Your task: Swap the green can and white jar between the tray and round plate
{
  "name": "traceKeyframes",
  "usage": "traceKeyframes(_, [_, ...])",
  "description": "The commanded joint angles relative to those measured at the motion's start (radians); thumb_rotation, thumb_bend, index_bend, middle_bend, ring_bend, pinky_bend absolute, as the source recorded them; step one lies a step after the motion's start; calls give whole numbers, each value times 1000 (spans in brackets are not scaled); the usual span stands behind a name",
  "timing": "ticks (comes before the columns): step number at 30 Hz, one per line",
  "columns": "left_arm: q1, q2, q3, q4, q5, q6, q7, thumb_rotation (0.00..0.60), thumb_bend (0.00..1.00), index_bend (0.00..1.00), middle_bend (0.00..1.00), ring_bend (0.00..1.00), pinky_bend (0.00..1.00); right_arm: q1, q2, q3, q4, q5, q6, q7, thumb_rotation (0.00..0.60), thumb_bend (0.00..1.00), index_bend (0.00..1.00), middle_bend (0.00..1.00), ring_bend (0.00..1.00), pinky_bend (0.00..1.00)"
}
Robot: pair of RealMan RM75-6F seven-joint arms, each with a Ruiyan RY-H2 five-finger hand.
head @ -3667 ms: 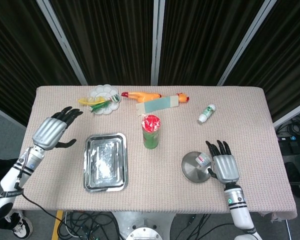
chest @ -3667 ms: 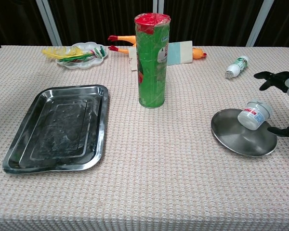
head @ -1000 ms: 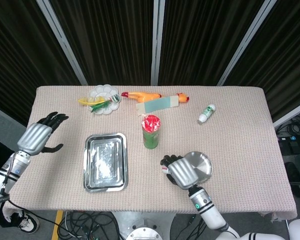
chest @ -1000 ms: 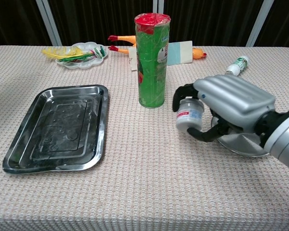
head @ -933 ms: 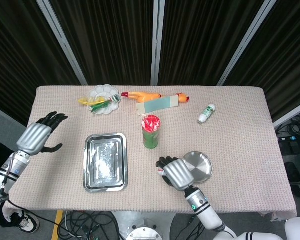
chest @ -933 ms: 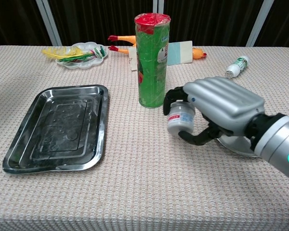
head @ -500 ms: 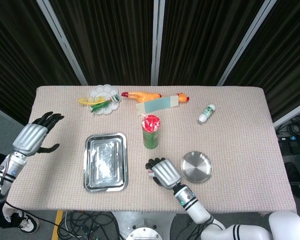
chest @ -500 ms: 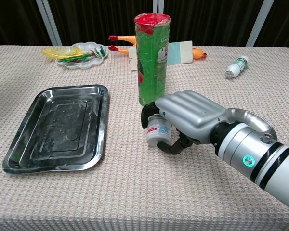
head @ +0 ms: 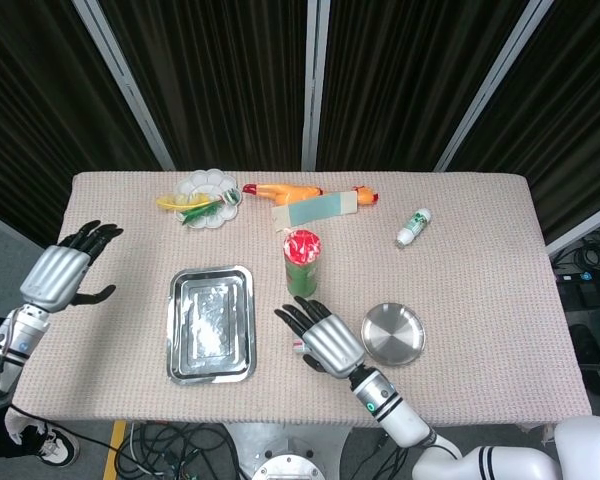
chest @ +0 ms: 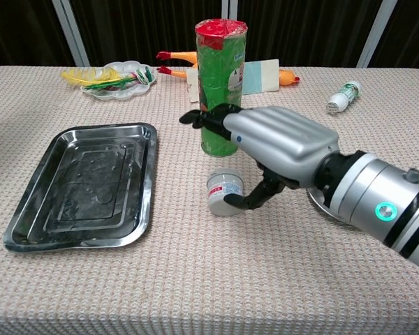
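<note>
The white jar [chest: 223, 193] stands upright on the cloth between the steel tray [chest: 84, 185] and the round plate [head: 393, 333], just in front of the green can [chest: 221, 84]. My right hand [chest: 279, 144] hovers over the jar with its fingers spread and the thumb close beside it, holding nothing. In the head view the jar [head: 298, 347] is half hidden under that hand [head: 325, 340]. The red-lidded green can [head: 302, 262] stands on the cloth, on neither tray [head: 212, 322] nor plate. At the table's left edge my left hand [head: 58, 272] is raised, fingers apart and empty.
At the back lie a white dish of small items [head: 205, 187], an orange rubber chicken [head: 298, 190], a pale card [head: 315, 208] and a small white bottle [head: 414, 227]. My right forearm [chest: 377, 206] covers most of the round plate in the chest view.
My right hand carried the jar left off the round plate, set it down in front of the can and spread its fingers off it. The left hand drew back slightly.
</note>
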Motion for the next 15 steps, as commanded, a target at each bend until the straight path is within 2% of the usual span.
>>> traceKeyframes(1, [13,-11,-5,8,-16,12,8,600,215,88,68,8,233,-5,101,8,-134,-93,64,29,600,195,60,105,29,155])
traceKeyframes(4, [25,-17,-3,9,-36,6,7,600,212,88,67,6,233,-12,170,23,-230,-169,121,64,600,196,64,121,30,155])
traceKeyframes(8, [30,-23,-4,13,-53,-4,25,600,209,88,68,0,234,-9,225,75,-276,-238,184,52,600,195,78,130,32,156])
traceKeyframes(11, [32,-26,-9,10,-56,-2,37,600,207,88,68,0,234,5,240,136,-279,-208,191,21,600,191,80,121,31,148])
traceKeyframes(15, [29,-28,-12,7,-54,-7,46,600,183,88,68,0,233,43,239,212,-254,-64,133,-29,600,185,52,82,2,55])
